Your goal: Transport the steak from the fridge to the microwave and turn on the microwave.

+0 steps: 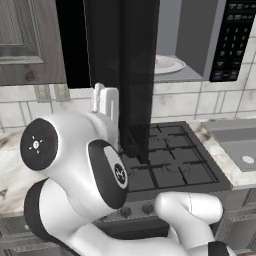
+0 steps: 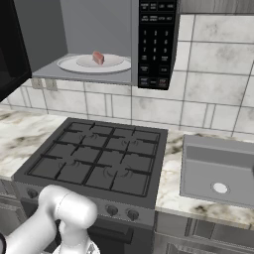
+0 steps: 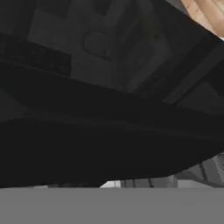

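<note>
While the steak (image 2: 98, 58) sits on the microwave (image 2: 154, 44) turntable, its open door (image 1: 122, 75) hangs apparently just before my gripper, jaws spread, holding nothing.

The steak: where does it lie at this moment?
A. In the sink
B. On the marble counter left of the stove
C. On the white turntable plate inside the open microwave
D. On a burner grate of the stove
C. In the right base view the steak lies on the white turntable plate inside the microwave, whose door stands swung open.
</note>
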